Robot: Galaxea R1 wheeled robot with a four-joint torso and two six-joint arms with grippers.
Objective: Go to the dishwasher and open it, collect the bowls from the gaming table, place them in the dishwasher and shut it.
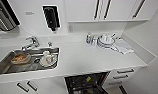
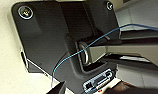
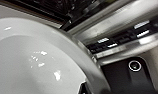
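White bowl (image 3: pixel 37 60) looms against the right wrist camera, likely carried; grip itself can't be confirmed. Dishwasher (image 1: pixel 86 83) stands open under the counter (image 1: pixel 77 60). Loading step; next, lower the bowl squarely into a rack.

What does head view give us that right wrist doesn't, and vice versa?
Head view alone: white counter, sink with dishes in it, tap, stacked dishes by the back wall, upper cabinets, drawers.
Right wrist alone: a white bowl very close to the camera, glossy inside, beside the open dishwasher's edge.
Both: the open dishwasher, dark inside.
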